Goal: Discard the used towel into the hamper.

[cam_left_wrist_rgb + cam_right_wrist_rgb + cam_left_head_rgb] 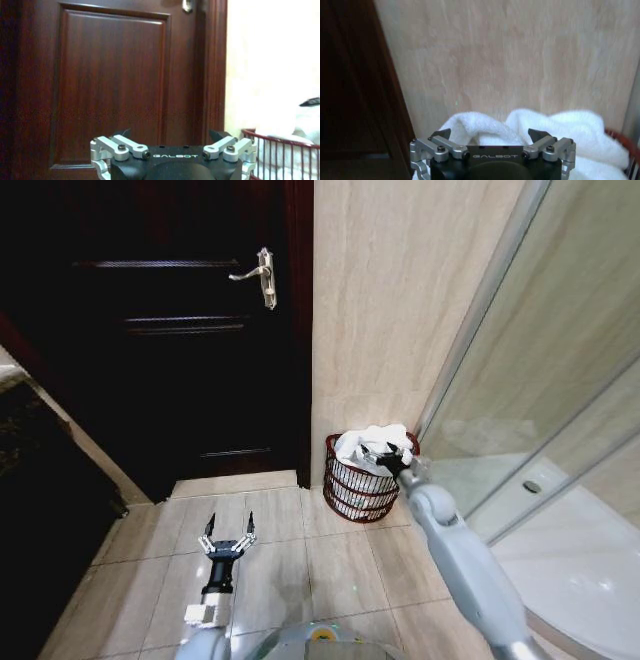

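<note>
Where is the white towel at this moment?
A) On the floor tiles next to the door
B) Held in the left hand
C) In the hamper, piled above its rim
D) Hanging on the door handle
C: the white towel sits in the hamper, bulging over its rim, with the open right hand just above it.

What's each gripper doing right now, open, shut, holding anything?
Left gripper: open, empty, low over the floor tiles by the door.
Right gripper: open, holding nothing, at the towel heaped in the hamper.
</note>
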Robot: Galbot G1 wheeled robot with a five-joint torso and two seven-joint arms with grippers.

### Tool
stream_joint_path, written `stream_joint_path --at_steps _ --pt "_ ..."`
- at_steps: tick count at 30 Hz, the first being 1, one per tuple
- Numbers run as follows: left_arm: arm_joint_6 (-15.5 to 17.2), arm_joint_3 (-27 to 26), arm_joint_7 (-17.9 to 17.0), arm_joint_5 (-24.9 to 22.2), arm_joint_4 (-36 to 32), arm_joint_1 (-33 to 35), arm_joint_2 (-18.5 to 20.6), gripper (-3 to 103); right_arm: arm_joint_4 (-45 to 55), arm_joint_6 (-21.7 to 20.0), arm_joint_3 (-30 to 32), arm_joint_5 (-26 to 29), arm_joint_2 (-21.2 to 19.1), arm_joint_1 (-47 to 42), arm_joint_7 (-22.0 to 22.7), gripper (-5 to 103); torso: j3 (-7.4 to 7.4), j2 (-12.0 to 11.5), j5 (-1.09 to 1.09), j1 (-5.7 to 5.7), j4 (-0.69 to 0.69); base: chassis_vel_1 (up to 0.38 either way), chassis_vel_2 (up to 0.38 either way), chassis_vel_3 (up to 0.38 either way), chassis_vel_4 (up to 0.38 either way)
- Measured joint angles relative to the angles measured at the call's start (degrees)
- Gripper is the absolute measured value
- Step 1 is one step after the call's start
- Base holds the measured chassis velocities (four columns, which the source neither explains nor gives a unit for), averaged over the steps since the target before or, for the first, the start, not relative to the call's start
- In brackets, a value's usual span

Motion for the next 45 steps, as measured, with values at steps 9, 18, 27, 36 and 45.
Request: stream_joint_path --at_steps 9,18,27,36,45 --pt "3.8 2.5 0.6 0.1 -0.8 -3.1 2.3 100 -11.8 -6.4 -3.6 3.5 -0.9 9.4 0.5 100 0.00 0.0 -0.01 0.00 -0.01 0.000 0.000 0.000 0.000" --pt "4.9 3.0 0.4 0.5 -3.6 -2.2 1.5 100 -19.9 -12.6 -9.0 9.5 -4.1 15.5 -4.3 100 -0.01 0.0 0.00 0.00 -0.01 0.000 0.000 0.000 0.000" --pt "3.9 2.4 0.3 0.6 -4.8 -0.6 -1.0 100 -33.1 -15.2 -20.5 10.7 -5.4 28.3 -16.1 100 0.00 0.0 0.01 0.00 0.00 0.000 0.000 0.000 0.000" --pt "2.8 0.8 0.0 -0.5 -7.1 1.7 -1.6 100 -40.9 -15.1 -28.3 9.4 -5.6 35.0 -24.1 100 -0.01 0.0 -0.01 0.00 -0.01 0.000 0.000 0.000 0.000" --pt "1.4 0.8 0.0 -0.5 -7.5 2.9 -2.4 100 -47.4 -14.9 -32.2 7.5 -3.3 37.4 -26.8 100 -0.01 0.0 0.00 0.00 -0.01 0.000 0.000 0.000 0.000"
